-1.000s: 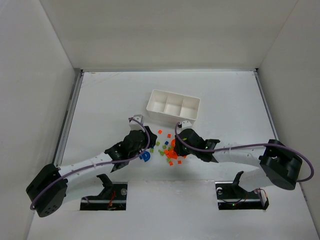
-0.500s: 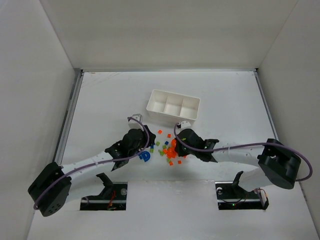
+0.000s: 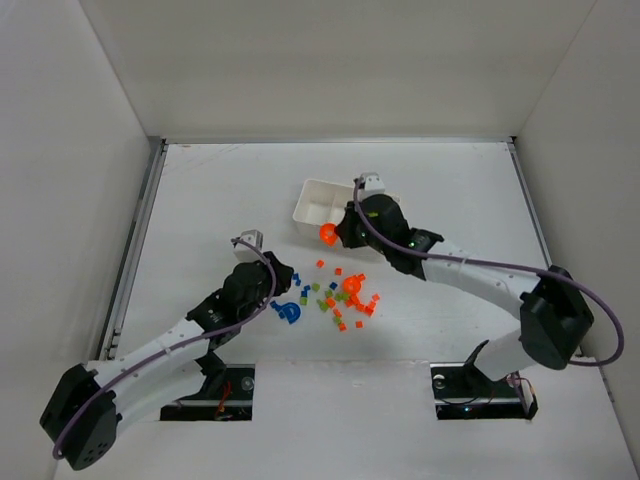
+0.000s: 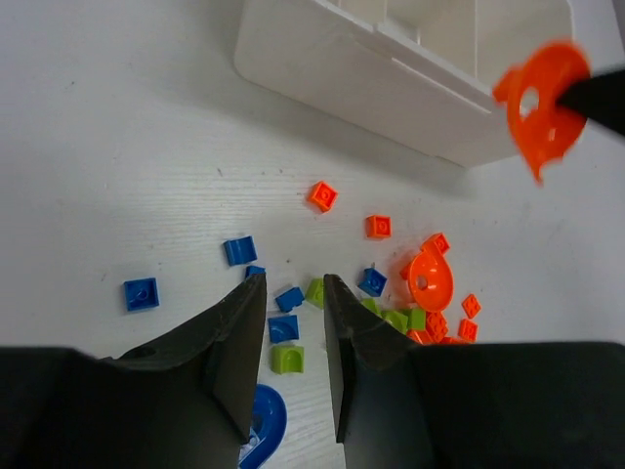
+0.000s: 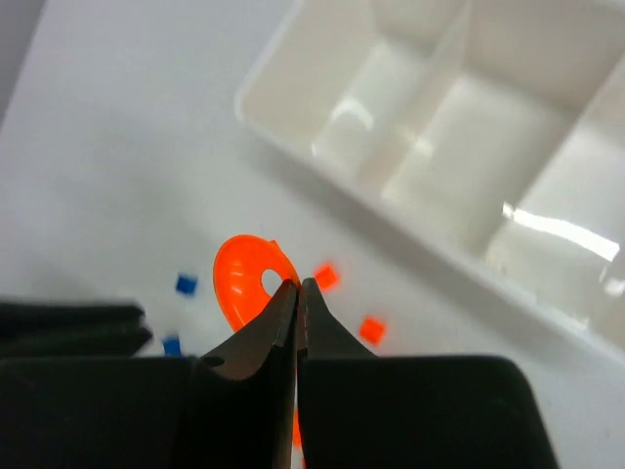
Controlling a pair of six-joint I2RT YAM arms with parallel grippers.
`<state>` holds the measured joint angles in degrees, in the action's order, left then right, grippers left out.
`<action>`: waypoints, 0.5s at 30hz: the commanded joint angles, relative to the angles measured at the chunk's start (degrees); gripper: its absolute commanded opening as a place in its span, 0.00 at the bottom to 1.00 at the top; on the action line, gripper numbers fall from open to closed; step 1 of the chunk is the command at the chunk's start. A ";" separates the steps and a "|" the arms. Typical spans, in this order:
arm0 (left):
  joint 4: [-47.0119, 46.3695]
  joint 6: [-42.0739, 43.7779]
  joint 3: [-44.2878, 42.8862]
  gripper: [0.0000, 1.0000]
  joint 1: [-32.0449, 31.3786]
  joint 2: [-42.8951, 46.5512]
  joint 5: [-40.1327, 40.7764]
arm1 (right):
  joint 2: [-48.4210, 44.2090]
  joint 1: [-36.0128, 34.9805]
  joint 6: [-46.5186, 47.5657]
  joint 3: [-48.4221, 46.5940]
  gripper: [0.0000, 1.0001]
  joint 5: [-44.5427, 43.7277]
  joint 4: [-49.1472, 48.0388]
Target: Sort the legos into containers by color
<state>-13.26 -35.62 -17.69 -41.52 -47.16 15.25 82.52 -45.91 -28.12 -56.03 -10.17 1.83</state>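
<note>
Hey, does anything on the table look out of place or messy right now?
Nothing looks damaged. The legos lie in a mixed-colour scatter in front of the white tray, which sits skewed to the table edges, its visible compartments empty. The right gripper holds a round orange piece near the tray.

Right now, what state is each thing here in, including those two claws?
right gripper: shut on orange round lego
orange round lego: held off the table
left gripper: slightly open, empty
tray: upright, visible compartments empty
loose legos: scattered on table, unsorted
</note>
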 commanded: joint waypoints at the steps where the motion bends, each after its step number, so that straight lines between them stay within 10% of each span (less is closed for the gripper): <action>1: 7.52 -0.24 -0.23 0.26 0.60 4.78 2.06 | 7.72 2.97 3.07 -11.00 0.02 0.07 -5.34; 11: 28.63 -9.20 -5.25 0.32 -4.31 3.57 10.33 | 26.71 6.76 3.69 -28.25 0.04 -3.10 -4.37; 15: 29.78 -13.59 -4.46 0.34 -8.44 2.25 10.51 | 29.98 6.67 2.81 -30.45 0.22 -3.10 -4.81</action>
<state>12.14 -42.94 -20.69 -47.62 -44.53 23.27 112.22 -38.74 -25.45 -82.98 -12.25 -1.50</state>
